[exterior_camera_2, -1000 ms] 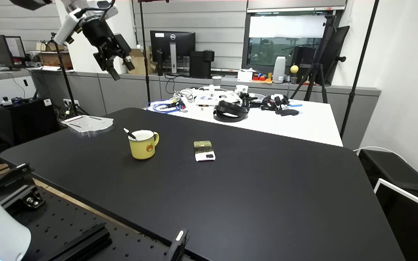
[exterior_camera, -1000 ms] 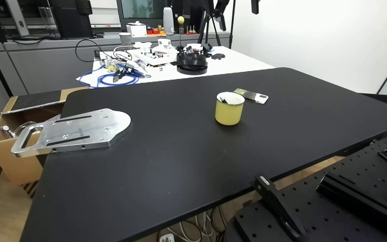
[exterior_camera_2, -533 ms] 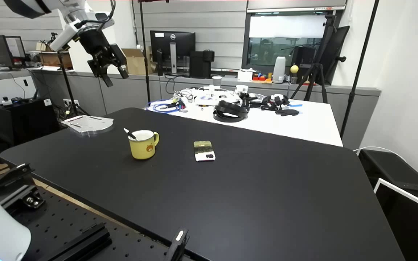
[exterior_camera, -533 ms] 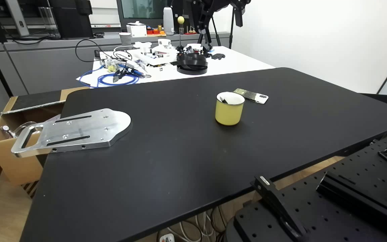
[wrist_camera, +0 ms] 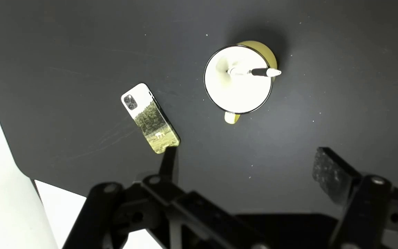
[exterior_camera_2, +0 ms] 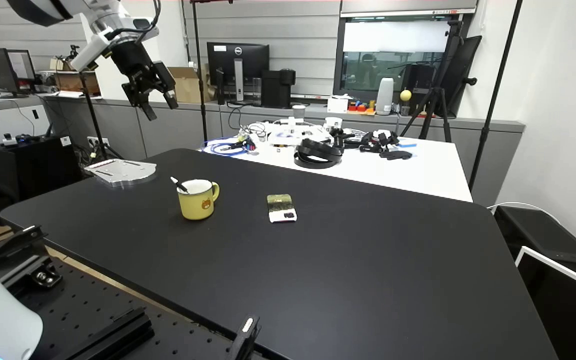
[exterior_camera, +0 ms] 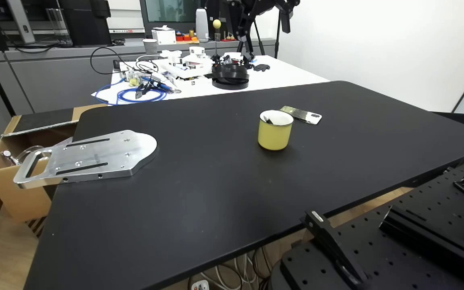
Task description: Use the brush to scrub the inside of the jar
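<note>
The jar is a yellow mug [exterior_camera_2: 195, 206] with a white inside, a dark rim and a handle. It stands upright on the black table in both exterior views [exterior_camera: 274, 136] and at the upper middle of the wrist view [wrist_camera: 233, 93]. The brush [exterior_camera_2: 180, 185] is a thin dark stick with a white tip. It leans inside the mug, its top end sticking out over the rim; it also shows in the wrist view [wrist_camera: 259, 72]. My gripper [wrist_camera: 247, 150] is open and empty, high above the table and apart from the mug, also in both exterior views [exterior_camera: 268, 42] [exterior_camera_2: 161, 109].
A phone [wrist_camera: 150, 119] with a landscape-patterned back lies flat near the mug. A silver metal plate [exterior_camera: 95, 155] with a handle lies at the table's edge. A white table [exterior_camera_2: 418, 170] with cables and clutter stands behind. A cardboard box [exterior_camera: 18, 197] stands beside the black table.
Between one second and half a second ago my gripper moved lower in one exterior view and a little left in the other; since then it is almost still. Mug, brush and phone have not moved.
</note>
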Action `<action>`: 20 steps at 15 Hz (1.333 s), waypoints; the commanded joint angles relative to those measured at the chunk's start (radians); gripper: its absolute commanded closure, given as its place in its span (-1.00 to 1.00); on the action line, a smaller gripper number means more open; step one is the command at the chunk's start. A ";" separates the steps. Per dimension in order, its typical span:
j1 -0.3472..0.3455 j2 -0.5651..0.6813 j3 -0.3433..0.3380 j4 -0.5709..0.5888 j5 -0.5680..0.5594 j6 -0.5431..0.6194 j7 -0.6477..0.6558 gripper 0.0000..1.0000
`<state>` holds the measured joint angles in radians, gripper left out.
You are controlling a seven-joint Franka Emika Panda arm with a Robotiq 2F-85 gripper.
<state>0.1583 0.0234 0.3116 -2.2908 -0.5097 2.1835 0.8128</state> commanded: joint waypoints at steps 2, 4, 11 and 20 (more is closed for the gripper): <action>0.032 -0.001 -0.032 0.001 0.002 -0.001 -0.003 -1.00; 0.032 -0.001 -0.032 0.001 0.002 -0.001 -0.003 -1.00; 0.065 0.062 -0.050 0.008 -0.077 -0.010 0.067 -1.00; 0.125 0.171 -0.089 0.011 -0.191 0.007 0.181 -1.00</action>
<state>0.2547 0.1577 0.2482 -2.2936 -0.6525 2.1843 0.9238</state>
